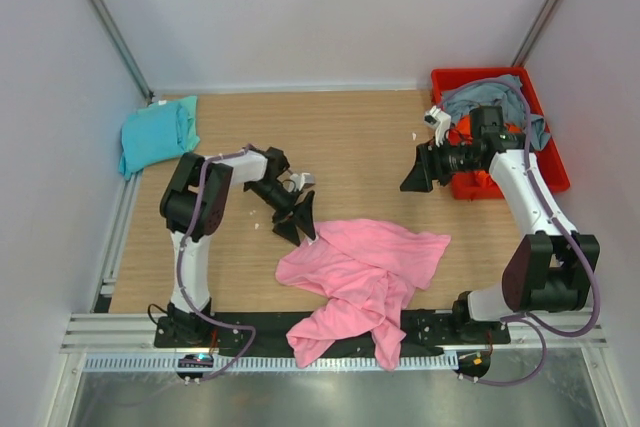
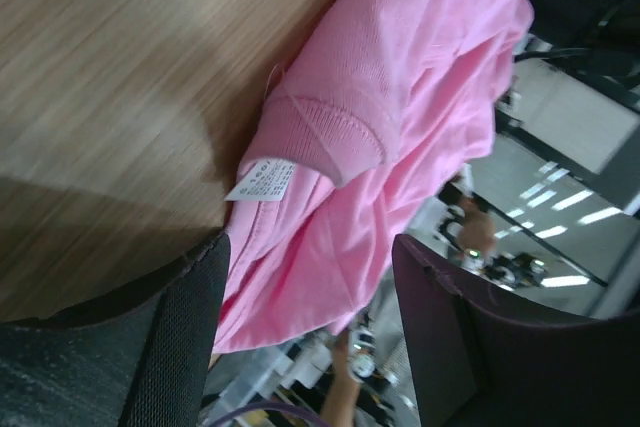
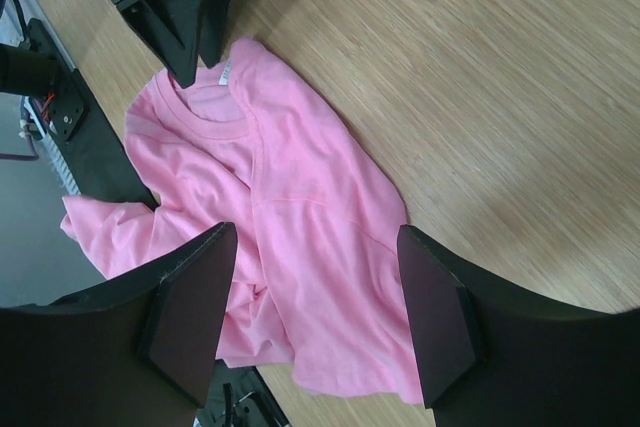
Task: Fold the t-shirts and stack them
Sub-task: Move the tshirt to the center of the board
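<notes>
The pink t-shirt (image 1: 362, 282) lies crumpled at the table's near edge, partly hanging over it. It also shows in the left wrist view (image 2: 400, 107) and the right wrist view (image 3: 290, 217). My left gripper (image 1: 298, 219) is open, just beside the shirt's collar with its white label (image 2: 260, 180), holding nothing. My right gripper (image 1: 416, 175) is open and empty, raised next to the red bin, facing the shirt. A folded teal t-shirt (image 1: 157, 134) lies at the far left. A grey-blue t-shirt (image 1: 490, 99) and an orange one (image 1: 470, 135) lie in the bin.
The red plastic bin (image 1: 545, 147) stands at the far right of the wooden table (image 1: 340, 137). A metal rail (image 1: 330, 357) runs along the near edge. White walls close in the left, back and right sides.
</notes>
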Controlling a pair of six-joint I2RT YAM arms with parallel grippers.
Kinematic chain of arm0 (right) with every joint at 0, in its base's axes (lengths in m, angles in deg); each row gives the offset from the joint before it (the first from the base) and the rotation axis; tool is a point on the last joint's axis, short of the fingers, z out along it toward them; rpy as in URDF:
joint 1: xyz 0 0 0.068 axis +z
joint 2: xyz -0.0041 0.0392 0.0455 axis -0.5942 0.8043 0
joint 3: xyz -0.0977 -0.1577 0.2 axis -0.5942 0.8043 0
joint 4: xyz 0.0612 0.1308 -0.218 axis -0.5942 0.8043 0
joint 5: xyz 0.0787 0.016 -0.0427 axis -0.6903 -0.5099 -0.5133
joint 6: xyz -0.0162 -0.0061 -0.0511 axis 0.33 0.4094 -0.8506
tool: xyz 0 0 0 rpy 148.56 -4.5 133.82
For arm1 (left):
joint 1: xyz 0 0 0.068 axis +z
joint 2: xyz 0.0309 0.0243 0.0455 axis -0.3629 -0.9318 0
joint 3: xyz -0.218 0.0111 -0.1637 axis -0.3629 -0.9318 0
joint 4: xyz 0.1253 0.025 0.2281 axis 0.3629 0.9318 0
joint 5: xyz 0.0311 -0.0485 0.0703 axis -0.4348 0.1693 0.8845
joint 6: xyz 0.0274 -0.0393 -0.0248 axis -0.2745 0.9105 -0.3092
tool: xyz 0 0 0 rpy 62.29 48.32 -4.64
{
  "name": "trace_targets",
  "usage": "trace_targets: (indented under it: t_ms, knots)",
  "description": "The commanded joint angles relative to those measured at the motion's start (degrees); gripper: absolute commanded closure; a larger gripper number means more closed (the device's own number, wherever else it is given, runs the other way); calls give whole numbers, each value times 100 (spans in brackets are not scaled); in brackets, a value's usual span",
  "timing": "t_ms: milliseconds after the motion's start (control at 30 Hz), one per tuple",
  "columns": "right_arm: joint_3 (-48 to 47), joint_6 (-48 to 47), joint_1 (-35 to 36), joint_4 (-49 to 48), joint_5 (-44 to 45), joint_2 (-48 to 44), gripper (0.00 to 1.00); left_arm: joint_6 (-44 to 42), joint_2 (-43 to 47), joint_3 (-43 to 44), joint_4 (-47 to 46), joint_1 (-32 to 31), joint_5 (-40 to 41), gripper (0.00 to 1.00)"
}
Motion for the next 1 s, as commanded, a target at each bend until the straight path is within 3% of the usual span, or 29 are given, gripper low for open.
trace_targets:
  t_ms: [0, 300, 433, 567, 700, 833, 967]
  knots:
    - [-174, -3, 9, -51, -41, -177, 29, -192, -487, 389, 366, -3, -185, 33]
    - [-113, -47, 9, 2, 152, -344, 29, -174, -1647, 1689, 630, -20, 69, 37]
    - [-156, -47, 9, 54, 187, -441, 29, -174, -1587, 2305, 762, -20, 360, 38]
    - [-60, -82, 9, 63, 266, -643, 28, -60, -1034, 2051, 419, -20, 685, 38]
    - [2, -118, 9, 90, 310, -757, 28, -244, -1033, 1919, 797, -55, 633, 41]
    - [54, -197, 9, 160, 345, -845, 28, -271, -919, 1410, 587, -90, 720, 51]
    - [168, -179, 9, 72, 372, -907, 28, -288, -1102, 1584, 682, -161, 747, 62]
